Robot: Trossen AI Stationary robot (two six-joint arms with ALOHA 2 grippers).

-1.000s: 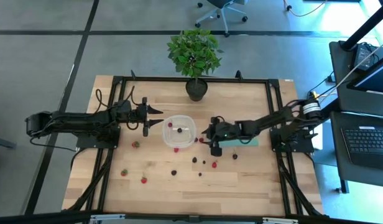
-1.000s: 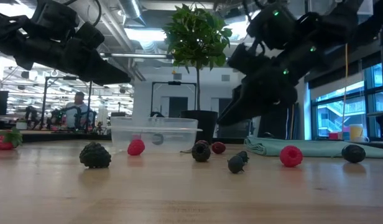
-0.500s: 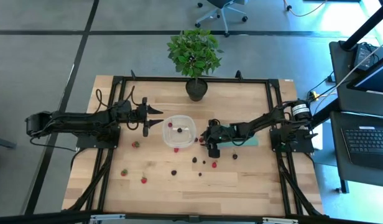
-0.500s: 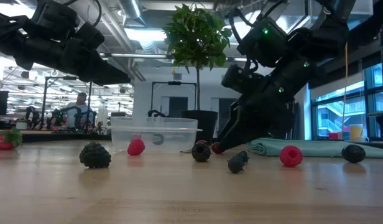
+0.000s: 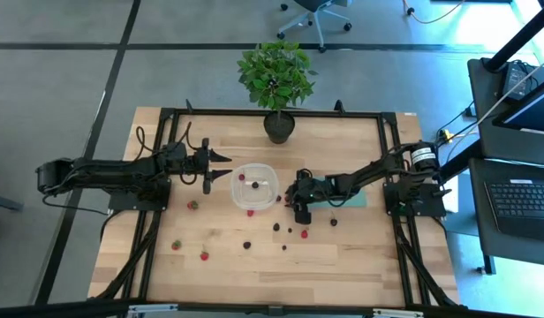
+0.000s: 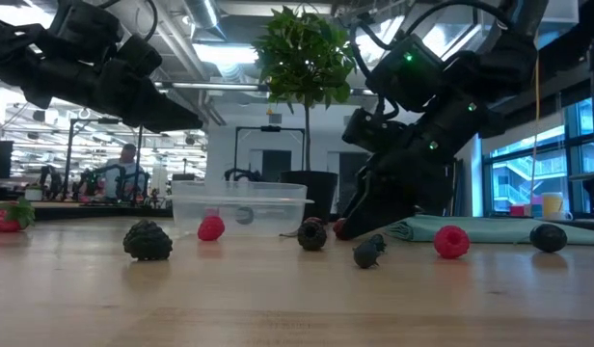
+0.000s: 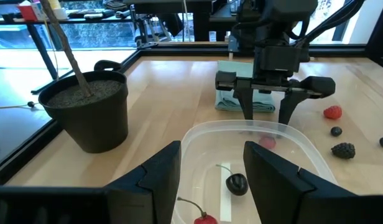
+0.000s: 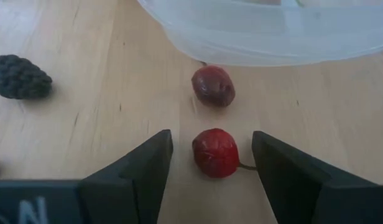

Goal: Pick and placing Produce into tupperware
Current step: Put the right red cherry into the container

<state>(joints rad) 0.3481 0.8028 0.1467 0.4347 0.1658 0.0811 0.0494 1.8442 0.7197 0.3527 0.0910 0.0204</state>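
The clear tupperware [image 5: 254,187] stands mid-table with a dark cherry [image 7: 237,183] and a red one [image 7: 204,219] inside. My right gripper [image 8: 211,155] is low over the table by the tupperware's right side, open. A red cherry [image 8: 215,152] lies on the wood between its fingers, clear of both. A darker cherry [image 8: 213,86] lies just beyond, by the tupperware's rim [image 8: 272,37]. My left gripper [image 7: 210,180] hovers open at the tupperware's left side, above its rim.
More berries are scattered on the wood nearer the front edge: a blackberry [image 6: 148,239], a red berry [image 6: 451,241] and dark ones [image 5: 276,227]. A teal cloth [image 5: 353,201] lies under my right arm. A potted plant [image 5: 278,126] stands at the far edge.
My right gripper has gone down toward the table and a little toward the tupperware, staying open. Its fingers now stand low on either side of the red cherry.
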